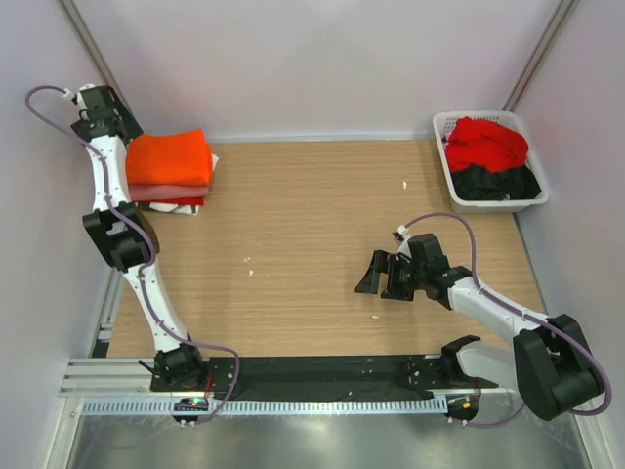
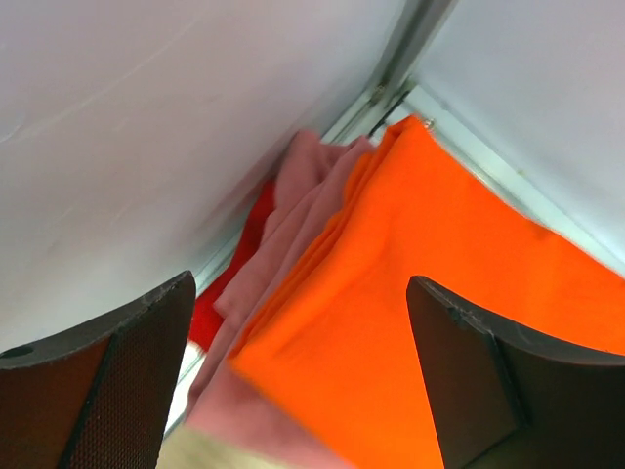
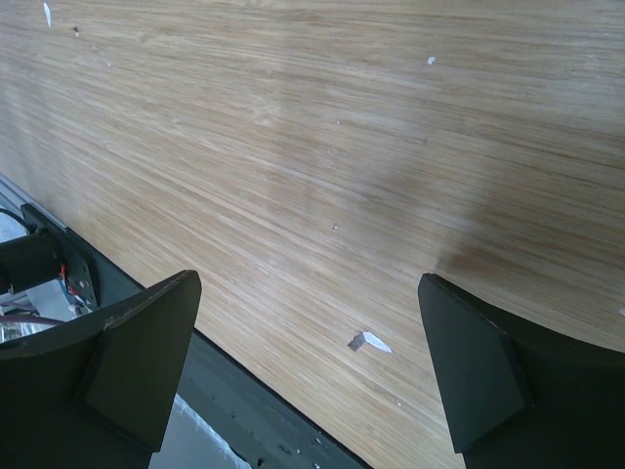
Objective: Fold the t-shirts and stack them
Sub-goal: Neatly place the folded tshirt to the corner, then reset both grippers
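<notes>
A folded bright orange t-shirt [image 1: 171,156] tops a stack at the back left of the table, over a salmon-pink one [image 1: 164,192] and a red one [image 1: 186,203]. My left gripper [image 1: 115,119] hovers at the stack's back-left corner, by the wall. In the left wrist view its jaws [image 2: 303,342] stand wide open above the orange t-shirt [image 2: 439,293], with the pink layer [image 2: 293,215] beside it; nothing is gripped. My right gripper [image 1: 377,282] is open and empty low over bare wood right of centre, also open in its own view [image 3: 308,362].
A white slatted basket [image 1: 535,203] at the back right holds a red t-shirt [image 1: 485,142] and a black one [image 1: 496,182]. White walls close in on three sides. Small white scraps [image 3: 369,342] lie on the wooden table [image 1: 312,215].
</notes>
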Controlling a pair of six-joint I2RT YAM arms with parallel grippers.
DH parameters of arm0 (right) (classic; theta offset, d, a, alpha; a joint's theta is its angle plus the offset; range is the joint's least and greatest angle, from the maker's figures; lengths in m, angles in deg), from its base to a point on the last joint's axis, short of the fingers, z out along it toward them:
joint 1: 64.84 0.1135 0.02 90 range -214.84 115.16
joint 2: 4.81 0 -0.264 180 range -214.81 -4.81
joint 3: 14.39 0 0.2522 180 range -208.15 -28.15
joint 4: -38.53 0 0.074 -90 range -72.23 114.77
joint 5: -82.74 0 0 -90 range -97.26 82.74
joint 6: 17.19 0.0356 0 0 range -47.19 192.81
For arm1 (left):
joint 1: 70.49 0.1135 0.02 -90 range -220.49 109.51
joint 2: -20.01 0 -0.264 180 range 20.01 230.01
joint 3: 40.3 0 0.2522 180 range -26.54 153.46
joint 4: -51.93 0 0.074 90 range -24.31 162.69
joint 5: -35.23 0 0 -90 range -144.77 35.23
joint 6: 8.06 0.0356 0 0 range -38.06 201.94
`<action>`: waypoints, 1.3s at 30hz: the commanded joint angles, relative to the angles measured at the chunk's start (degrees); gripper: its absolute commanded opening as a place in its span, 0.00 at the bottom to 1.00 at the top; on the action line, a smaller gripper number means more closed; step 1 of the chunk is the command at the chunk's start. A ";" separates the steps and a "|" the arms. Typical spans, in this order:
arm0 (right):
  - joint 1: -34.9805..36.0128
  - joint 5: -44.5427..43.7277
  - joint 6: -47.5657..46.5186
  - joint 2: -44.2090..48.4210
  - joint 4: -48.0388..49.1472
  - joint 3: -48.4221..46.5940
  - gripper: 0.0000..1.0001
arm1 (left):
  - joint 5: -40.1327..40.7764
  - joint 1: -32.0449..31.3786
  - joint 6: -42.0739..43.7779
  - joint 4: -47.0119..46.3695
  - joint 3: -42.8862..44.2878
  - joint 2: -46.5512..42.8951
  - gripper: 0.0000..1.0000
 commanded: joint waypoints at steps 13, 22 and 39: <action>0.52 1.47 -0.11 5.14 4.72 1.55 1.00 | 6.71 -2.25 -7.71 -9.55 -33.89 -36.05 0.89; 0.96 0.50 -0.37 5.84 4.11 1.11 1.00 | -7.34 -17.55 -7.27 -9.29 -48.58 -49.95 1.00; 1.40 -9.86 0.68 12.61 0.33 0.06 1.00 | -0.76 -44.18 0.29 0.28 -81.62 -74.11 1.00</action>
